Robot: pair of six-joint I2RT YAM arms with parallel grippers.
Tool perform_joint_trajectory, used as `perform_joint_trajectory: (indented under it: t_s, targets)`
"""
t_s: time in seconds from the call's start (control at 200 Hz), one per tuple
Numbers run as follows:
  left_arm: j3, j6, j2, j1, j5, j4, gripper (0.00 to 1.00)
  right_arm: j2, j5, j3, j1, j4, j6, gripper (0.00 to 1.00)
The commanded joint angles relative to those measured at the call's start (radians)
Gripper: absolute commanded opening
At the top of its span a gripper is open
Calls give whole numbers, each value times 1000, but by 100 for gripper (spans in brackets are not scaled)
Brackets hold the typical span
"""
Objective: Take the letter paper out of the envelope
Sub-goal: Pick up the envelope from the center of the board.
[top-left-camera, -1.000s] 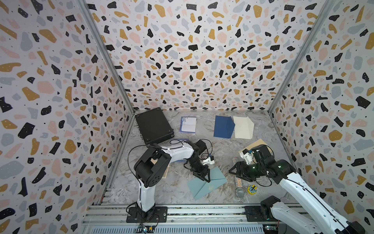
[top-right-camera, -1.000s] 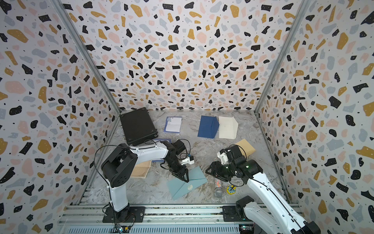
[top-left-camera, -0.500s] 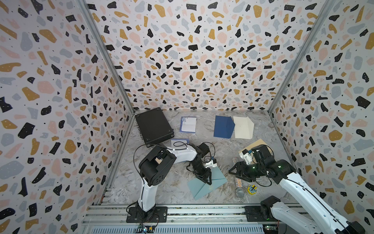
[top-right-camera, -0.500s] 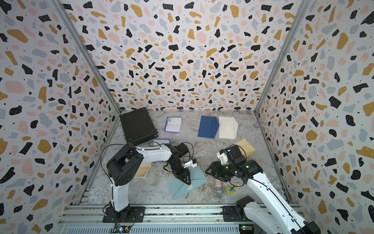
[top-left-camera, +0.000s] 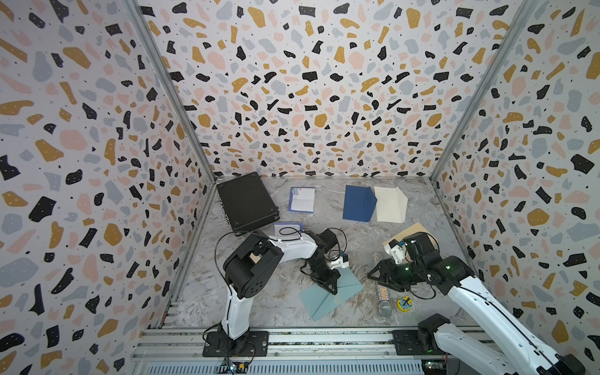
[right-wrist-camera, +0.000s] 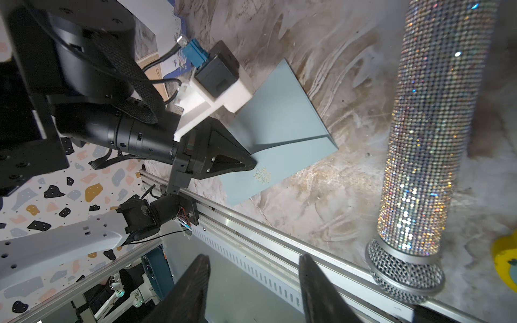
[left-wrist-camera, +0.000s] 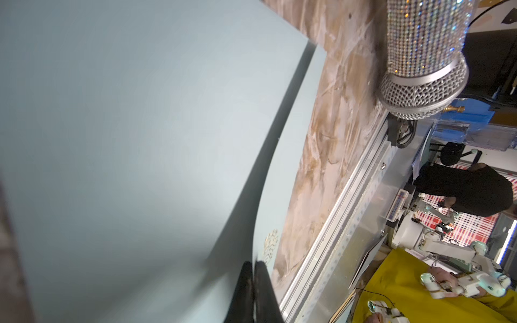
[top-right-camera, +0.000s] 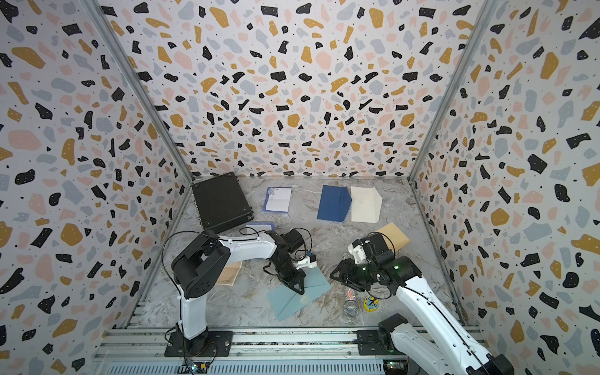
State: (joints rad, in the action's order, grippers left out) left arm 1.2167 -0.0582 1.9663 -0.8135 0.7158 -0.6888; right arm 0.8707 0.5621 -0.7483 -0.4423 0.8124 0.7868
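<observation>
Lower centre in a top view, we note the left gripper pinched shut on the envelope flap, presumably to open it. The right gripper hovers nearby, jaws apart.

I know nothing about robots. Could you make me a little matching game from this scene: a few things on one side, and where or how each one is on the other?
Things
1. left gripper
2. right gripper
3. black case
4. glittery microphone

Place or state
A. lying beside a small yellow toy
B. open, holding nothing
C. in a back corner
D. shut on the flap of the pale blue envelope

Pairs: 1-D, 2-B, 3-C, 4-A
</observation>
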Motion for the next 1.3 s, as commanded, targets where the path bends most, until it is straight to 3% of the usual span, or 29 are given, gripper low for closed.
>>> perform_joint_trajectory:
  t_s: [0.0, 0.195, 0.375, 0.526, 0.721, 0.806, 0.966, 1.296]
  targets:
    - [79, -42, -47, 15, -56, -27, 0, -22, -57, -28, 3, 4, -10, 54]
    - [254, -231, -110, 83, -66, -15, 0, -103, -194, -76, 3, -40, -83, 52]
    - [407, -563, -158, 118, -156, 72, 0, -221, -326, -75, -4, -188, -305, 53]
    - [498, -854, -184, 146, -313, 123, 0, -307, -411, -15, -13, -386, -505, 64]
    - [628, -1141, -166, 191, -415, 91, 0, -251, -483, -29, -79, -492, -714, 79]
    - [611, -1255, -183, 207, -417, 121, 0, -222, -564, -31, -139, -525, -792, 80]
    - [452, -1448, -273, 239, -446, 285, 0, -140, -646, -46, -238, -583, -869, 83]
    - [386, -1545, -325, 258, -414, 334, 0, 59, -754, -36, -309, -756, -879, 85]
